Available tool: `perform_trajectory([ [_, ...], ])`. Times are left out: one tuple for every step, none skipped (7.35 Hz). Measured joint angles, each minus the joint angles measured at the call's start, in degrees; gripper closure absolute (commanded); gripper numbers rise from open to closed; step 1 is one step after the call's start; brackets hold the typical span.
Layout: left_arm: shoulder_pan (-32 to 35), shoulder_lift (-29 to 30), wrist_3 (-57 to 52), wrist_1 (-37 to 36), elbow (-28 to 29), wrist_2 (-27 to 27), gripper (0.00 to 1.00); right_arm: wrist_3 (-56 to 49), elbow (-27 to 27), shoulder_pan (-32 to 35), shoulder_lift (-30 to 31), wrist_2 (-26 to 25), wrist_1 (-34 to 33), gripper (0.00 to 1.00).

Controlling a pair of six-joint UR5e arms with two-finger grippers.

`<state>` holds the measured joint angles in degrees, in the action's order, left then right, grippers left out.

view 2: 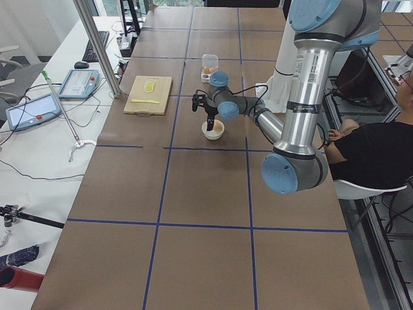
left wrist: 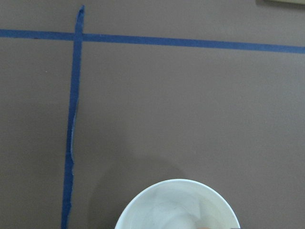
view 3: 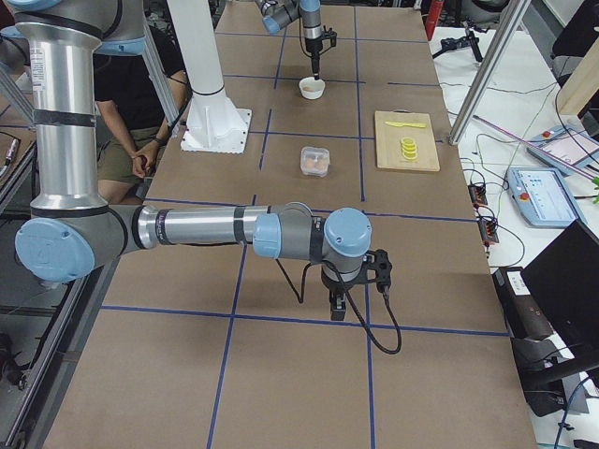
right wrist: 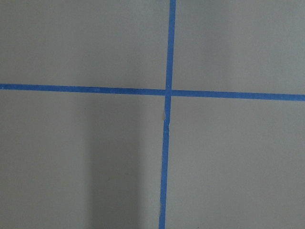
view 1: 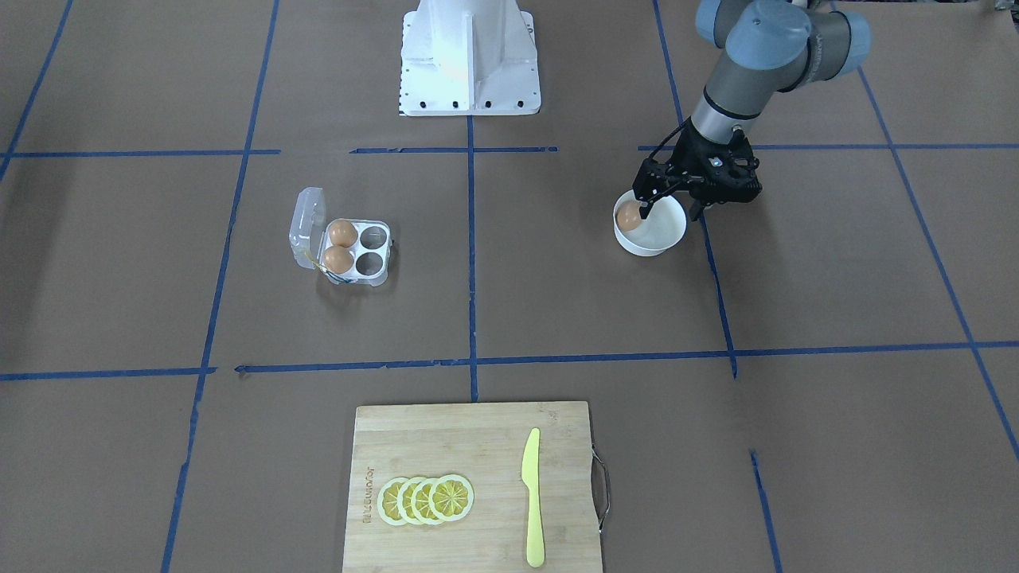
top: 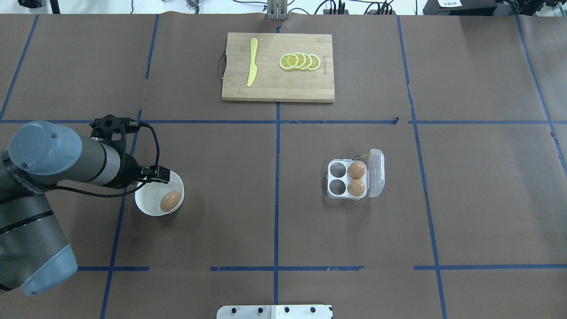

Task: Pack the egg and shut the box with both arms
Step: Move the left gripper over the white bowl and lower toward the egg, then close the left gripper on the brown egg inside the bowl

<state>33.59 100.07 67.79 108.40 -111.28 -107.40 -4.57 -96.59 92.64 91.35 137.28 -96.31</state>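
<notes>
Two eggs (view 1: 342,233) fill the lid-side cells of the box (view 1: 388,253). The third egg (view 1: 629,216) lies in the bowl (view 1: 665,227), so the left claw (view 1: 671,211) hangs over it, spread wide to grasp. The right claw (view 3: 337,309) hovers well apart; its opening I cannot tell.

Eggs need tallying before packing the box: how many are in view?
3. Two eggs sit in the box, in the cells beside its open lid; one egg lies in the white bowl. None seems hidden.
</notes>
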Motion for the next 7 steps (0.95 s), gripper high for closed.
perform_trajectory([
  [-1.0, 0.3, 0.0, 0.0, 0.7, 0.2, 0.17, 0.0, 0.0, 0.0, 0.0, 0.0, 0.0, 0.0],
  [-1.7, 0.4, 0.0, 0.0, 1.1, 0.2, 0.17, 0.0, 0.0, 0.0, 0.0, 0.0, 0.0, 0.0],
  [-2.5, 0.6, 0.1, 0.0, 1.4, 0.2, 0.18, 0.1, 0.1, 0.0, 0.0, 0.0, 0.0, 0.0],
  [-3.1, 0.8, 0.1, 0.0, 1.8, 0.3, 0.18, 0.0, 0.1, 0.0, 0.0, 0.0, 0.0, 0.0],
  [-3.4, 1.2, 0.1, 0.0, 2.3, 0.3, 0.2, 0.0, 0.2, 0.0, 0.0, 0.0, 0.0, 0.0],
  [-3.6, 1.5, 0.0, 0.0, 3.0, 0.3, 0.21, 0.0, 0.2, 0.0, 0.0, 0.0, 0.0, 0.0],
  [-3.8, 1.7, 0.0, 0.0, 3.8, 0.3, 0.21, 0.0, 0.2, 0.0, 0.0, 0.0, 0.0, 0.0],
])
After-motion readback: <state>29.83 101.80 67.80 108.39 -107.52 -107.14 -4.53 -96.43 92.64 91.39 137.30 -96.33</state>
